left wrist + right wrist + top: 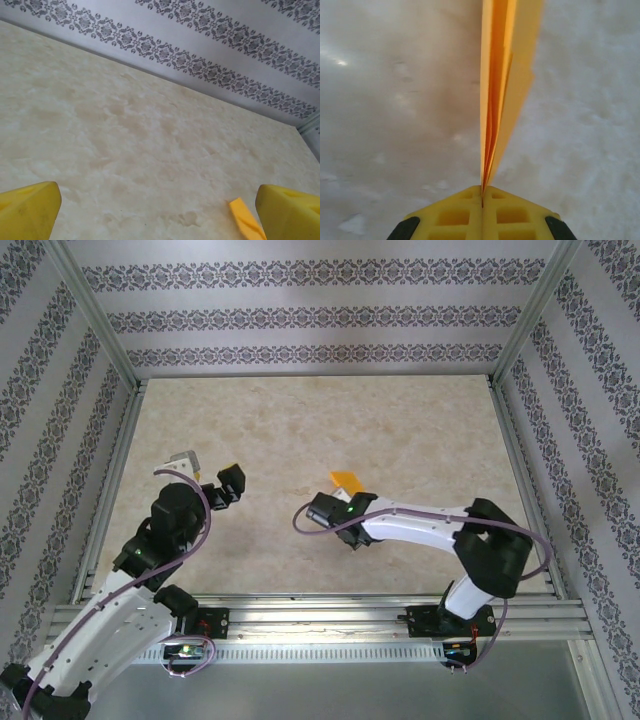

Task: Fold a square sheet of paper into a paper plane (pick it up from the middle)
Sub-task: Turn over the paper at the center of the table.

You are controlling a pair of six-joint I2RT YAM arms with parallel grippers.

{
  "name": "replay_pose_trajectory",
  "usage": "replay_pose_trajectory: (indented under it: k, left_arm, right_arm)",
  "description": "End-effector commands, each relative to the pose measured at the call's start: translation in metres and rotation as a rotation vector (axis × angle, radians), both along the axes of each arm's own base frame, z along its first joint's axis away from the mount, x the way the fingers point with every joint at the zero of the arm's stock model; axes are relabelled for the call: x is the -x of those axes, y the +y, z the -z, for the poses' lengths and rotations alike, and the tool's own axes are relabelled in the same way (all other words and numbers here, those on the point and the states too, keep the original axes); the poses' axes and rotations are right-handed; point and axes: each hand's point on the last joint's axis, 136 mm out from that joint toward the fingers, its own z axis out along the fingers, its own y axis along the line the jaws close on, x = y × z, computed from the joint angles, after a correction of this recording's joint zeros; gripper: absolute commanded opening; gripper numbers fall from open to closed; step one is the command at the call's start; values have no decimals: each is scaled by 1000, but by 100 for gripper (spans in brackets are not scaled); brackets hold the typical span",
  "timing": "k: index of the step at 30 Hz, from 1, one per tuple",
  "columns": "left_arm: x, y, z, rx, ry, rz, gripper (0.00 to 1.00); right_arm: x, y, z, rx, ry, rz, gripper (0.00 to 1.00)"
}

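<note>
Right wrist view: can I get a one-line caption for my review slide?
Right gripper shut on the folded orange paper, whose layered edges extend straight away from the camera above the mottled beige tabletop.

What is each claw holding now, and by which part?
The right claw pinches the folded orange paper at one end, layers together. The left claw holds nothing.

bright, even light; r-wrist blurry
</note>
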Motion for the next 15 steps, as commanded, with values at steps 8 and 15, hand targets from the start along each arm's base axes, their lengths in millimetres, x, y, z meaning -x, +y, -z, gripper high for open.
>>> replay_pose_trajectory:
  k: [8, 15]
  left_arm:
    - [-18, -28, 20, -36, 182, 92, 100]
    - [-28, -62, 36, 16, 292, 210, 85]
  right_arm:
    - [46, 98, -3, -451, 312, -150, 30]
    - [21, 104, -46, -1096, 466, 85, 33]
